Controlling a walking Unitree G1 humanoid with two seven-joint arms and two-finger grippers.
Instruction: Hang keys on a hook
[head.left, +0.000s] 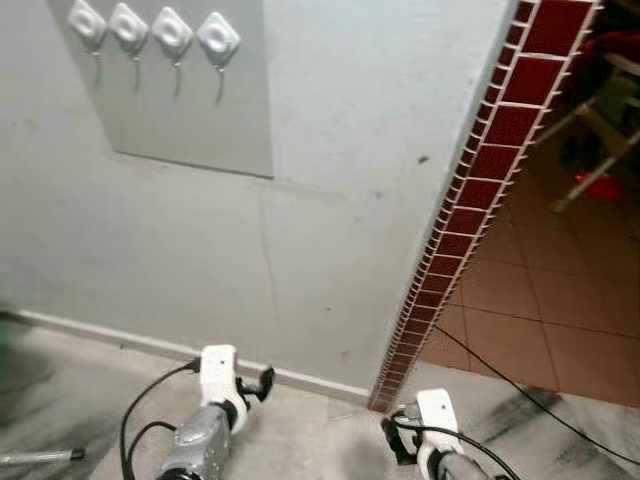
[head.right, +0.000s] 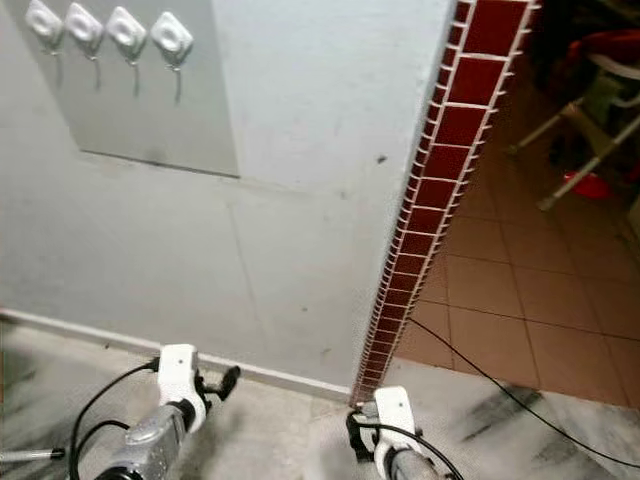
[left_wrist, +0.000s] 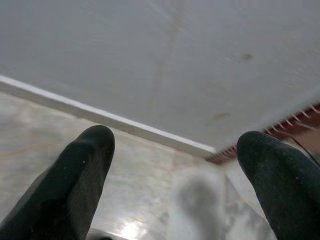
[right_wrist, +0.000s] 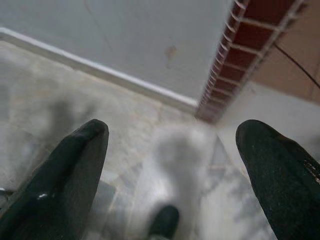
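I see four white hooks (head.left: 153, 32) in a row on a grey panel (head.left: 200, 110), far up the wall to the left. Left gripper (left_wrist: 175, 180) hangs low near the skirting, fingers (left_wrist: 75, 185) wide apart, holding nothing. Right gripper (right_wrist: 172, 175) sits low by the red tile edge (head.left: 480, 190), fingers likewise spread, empty

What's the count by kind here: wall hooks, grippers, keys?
Wall hooks: 4, in a row on the grey panel
Grippers: 2, left gripper and right gripper, both with fingers spread, holding nothing
Keys: 0 seen
Total: 6
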